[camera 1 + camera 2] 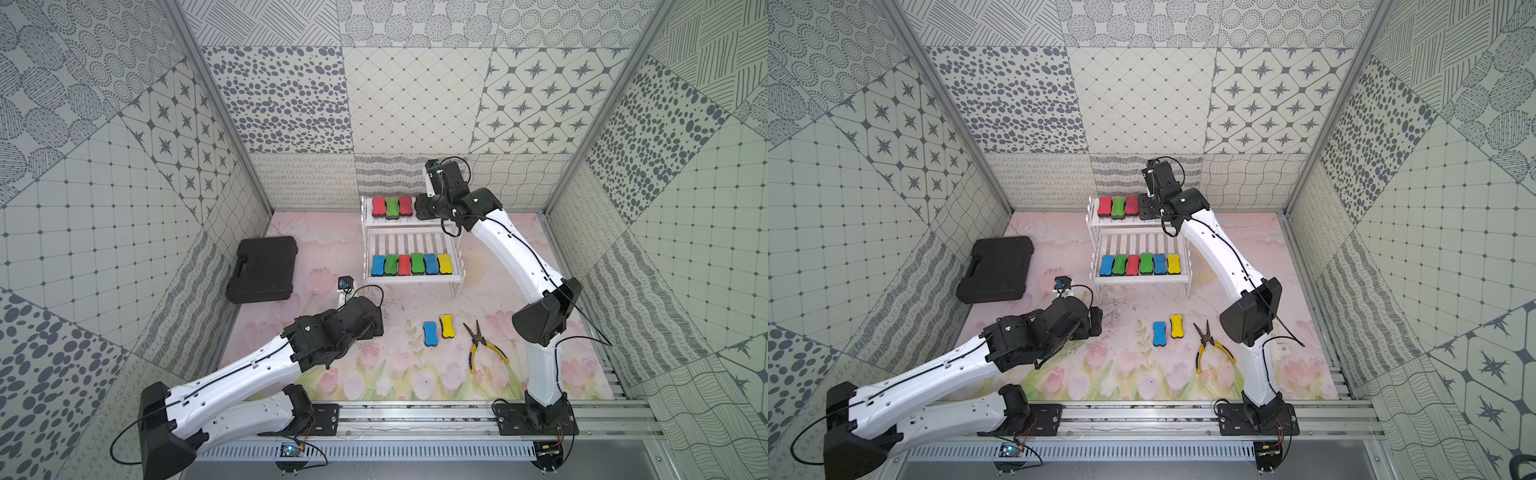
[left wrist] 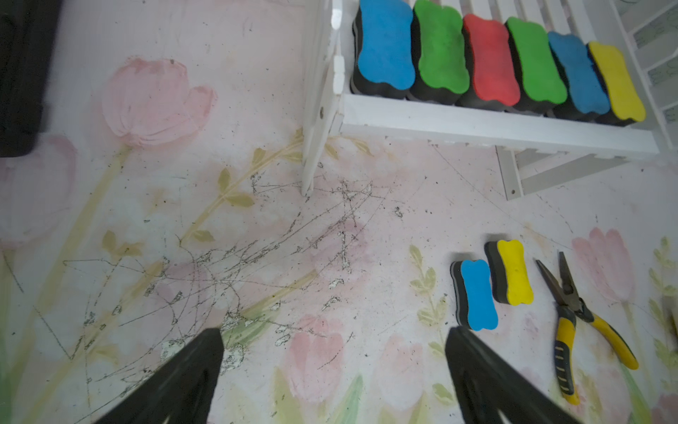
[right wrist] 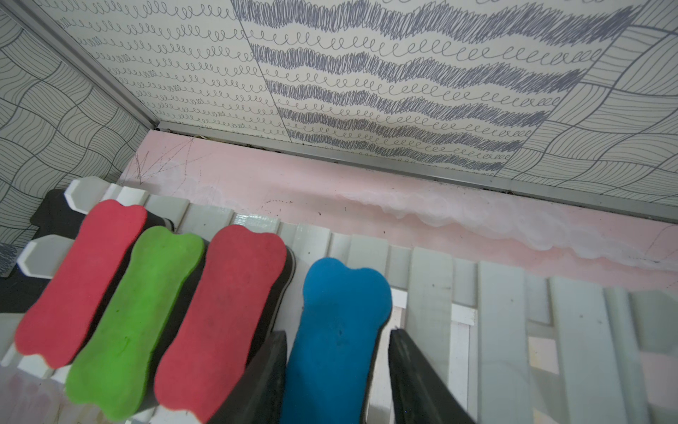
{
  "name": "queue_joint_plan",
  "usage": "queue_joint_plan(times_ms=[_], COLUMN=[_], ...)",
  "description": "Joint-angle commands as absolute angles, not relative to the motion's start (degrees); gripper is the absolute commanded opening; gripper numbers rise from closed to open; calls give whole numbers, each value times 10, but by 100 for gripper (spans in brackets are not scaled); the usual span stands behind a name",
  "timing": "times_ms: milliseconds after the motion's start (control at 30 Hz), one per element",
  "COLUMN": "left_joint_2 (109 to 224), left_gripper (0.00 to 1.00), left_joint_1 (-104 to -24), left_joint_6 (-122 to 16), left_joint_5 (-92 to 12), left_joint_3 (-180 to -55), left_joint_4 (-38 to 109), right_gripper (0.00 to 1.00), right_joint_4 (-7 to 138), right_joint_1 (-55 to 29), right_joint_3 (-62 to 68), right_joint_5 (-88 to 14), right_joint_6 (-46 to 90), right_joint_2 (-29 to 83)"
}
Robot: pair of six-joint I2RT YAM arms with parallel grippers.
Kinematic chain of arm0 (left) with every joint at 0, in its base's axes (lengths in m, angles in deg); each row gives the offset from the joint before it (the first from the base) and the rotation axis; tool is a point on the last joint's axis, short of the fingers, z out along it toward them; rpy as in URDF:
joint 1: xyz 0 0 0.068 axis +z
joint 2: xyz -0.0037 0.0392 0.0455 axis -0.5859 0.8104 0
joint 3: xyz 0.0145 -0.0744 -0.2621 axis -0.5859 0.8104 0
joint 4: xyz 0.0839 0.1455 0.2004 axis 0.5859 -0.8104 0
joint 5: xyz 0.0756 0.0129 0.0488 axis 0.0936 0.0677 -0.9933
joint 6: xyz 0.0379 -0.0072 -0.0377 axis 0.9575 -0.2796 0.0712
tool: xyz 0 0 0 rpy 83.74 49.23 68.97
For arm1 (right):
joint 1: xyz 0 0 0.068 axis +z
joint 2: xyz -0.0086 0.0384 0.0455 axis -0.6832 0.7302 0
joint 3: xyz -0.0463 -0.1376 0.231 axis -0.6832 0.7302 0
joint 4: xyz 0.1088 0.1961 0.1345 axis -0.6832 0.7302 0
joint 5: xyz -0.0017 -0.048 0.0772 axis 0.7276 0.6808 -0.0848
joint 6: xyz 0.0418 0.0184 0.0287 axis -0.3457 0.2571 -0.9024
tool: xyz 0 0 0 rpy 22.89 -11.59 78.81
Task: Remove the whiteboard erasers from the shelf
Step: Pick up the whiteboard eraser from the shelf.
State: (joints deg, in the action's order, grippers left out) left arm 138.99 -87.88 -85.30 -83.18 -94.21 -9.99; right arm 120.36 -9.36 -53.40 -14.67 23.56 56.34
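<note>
Closest to the right wrist camera are the two dark fingers of the right end effector [image 3: 337,332]. They stand on either long side of a blue eraser [image 3: 345,293] and have not yet closed on it. This eraser lies on the upper tier of the shelf [image 1: 415,279], just beside a red eraser [image 3: 223,315]. A green one [image 3: 135,315] and a second red one [image 3: 79,279] follow in the same row.

Six more erasers fill the lower tier [image 1: 409,264]. Two are already down on the worktop [image 1: 374,374], a blue one [image 1: 430,333] and a yellow one [image 1: 447,326], near the pliers [image 1: 484,347]. The left end effector [image 2: 335,332] hangs low over the worktop in front of the shelf, spread wide and holding nothing.

The step in hand is probably the lifting of the blue eraser. The foam is soft, so the grip should be firm but not crushing. The safest move after gripping is straight up first, because one finger stands very close to the red neighbour and a sideways pull could drag it along. Only when the eraser is above the row should the arm carry it forward, over the lower tier, and set it beside the two on the worktop, apart from the pliers.
</note>
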Motion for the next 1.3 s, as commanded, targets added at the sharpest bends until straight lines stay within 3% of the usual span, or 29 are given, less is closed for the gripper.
queue_joint_plan(times_ms=[0,267,600,933,1267], left_joint_2=[1389,1387,1317,1319,1323], left_gripper=[99,100,100,100,99], left_joint_1=[-877,-876,-875,-875,-870], left_joint_6=[-928,-940,-865,-857,-863], left_joint_5=[-929,-944,-925,-922,-922], left_joint_3=[-975,-997,-961,-961,-953], left_joint_4=[-190,-215,-137,-156,-162], right_gripper=[46,33,32,52,58], right_joint_4=[1225,1226,1220,1220,1245], right_joint_1=[-92,-92,-92,-92,-78], right_joint_3=[-546,-551,-549,-543,-561], right_joint_5=[-141,-143,-157,-162,-120], right_joint_6=[241,231,222,221,235], right_joint_2=[582,571,532,554,569])
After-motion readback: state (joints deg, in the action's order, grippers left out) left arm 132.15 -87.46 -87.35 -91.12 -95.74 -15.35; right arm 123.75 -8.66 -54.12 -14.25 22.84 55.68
